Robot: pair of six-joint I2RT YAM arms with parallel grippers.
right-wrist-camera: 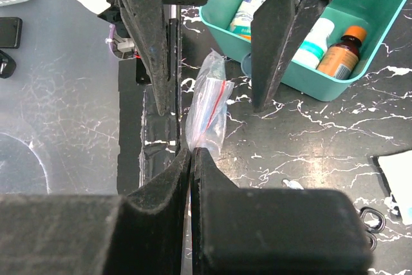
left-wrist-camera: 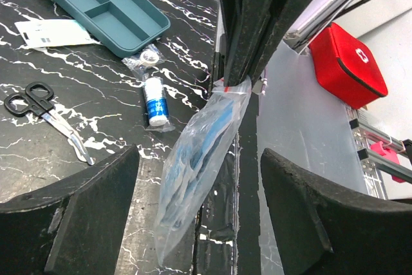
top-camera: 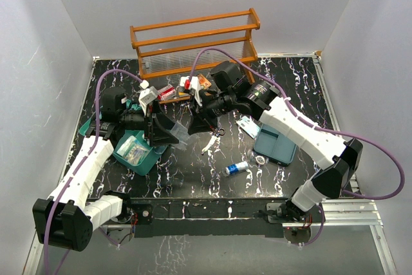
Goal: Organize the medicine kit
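The teal medicine kit [top-camera: 138,154] lies open at the left, with a white bottle [right-wrist-camera: 315,46] and a brown bottle [right-wrist-camera: 338,59] inside; it also shows in the right wrist view [right-wrist-camera: 360,62]. My right gripper [top-camera: 193,119] is shut on the top edge of a clear zip bag [top-camera: 182,134] with blue contents. In the right wrist view the right gripper [right-wrist-camera: 192,152] pinches the bag [right-wrist-camera: 209,104]. My left gripper [left-wrist-camera: 199,156] is open with the hanging bag [left-wrist-camera: 193,159] between its jaws, not touching them. In the top view the left gripper [top-camera: 167,131] is just right of the kit.
A blue-grey three-compartment tray [top-camera: 277,145] lies at the right, with a white packet [top-camera: 248,125] beside it. Scissors [top-camera: 215,136], a small blue-labelled bottle [top-camera: 237,167] and a tape roll [left-wrist-camera: 149,57] lie mid-table. An orange wooden rack [top-camera: 193,40] stands at the back.
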